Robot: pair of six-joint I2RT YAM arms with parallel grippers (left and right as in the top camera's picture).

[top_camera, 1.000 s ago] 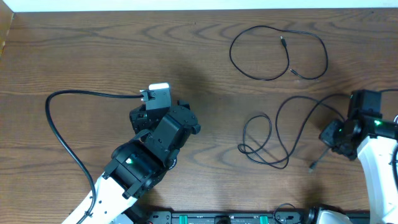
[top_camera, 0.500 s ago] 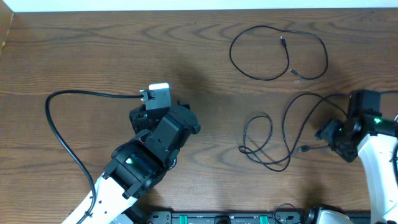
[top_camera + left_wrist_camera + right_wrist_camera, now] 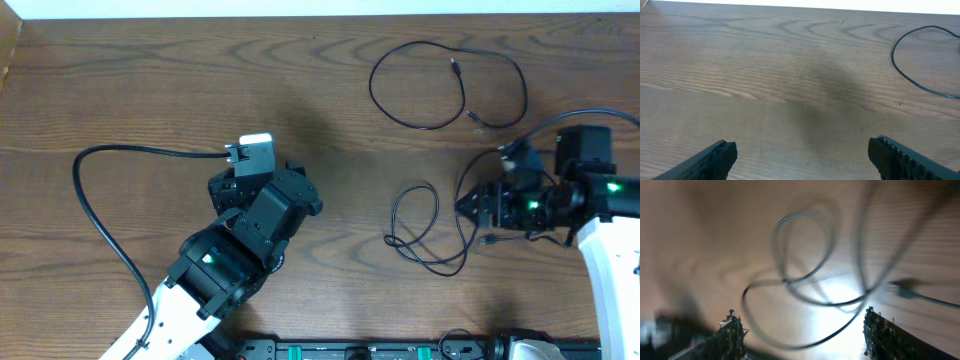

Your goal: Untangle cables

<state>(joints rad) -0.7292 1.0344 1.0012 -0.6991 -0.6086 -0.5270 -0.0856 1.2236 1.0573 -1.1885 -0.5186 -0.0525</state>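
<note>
Currently, upper black cable (image 3: 464,92) lying in a wide left-right loop, lower black cable (image 3: 437,212) trailing rightward under the right gripper (image 3: 802,327), jaws apart, left gripper (image 3: 802,150) spread wide, empty.

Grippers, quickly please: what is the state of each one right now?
Left gripper: open, holding nothing.
Right gripper: open, holding nothing; the black cable lies loose below it.

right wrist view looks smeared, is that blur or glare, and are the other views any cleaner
Right wrist: heavy blur smears the black cable loops, with a bright glare patch on the table; left wrist: sharp, just a soft dark shadow mid-frame; overhead: crisp except for the blurred right gripper, and evenly lit.
</note>
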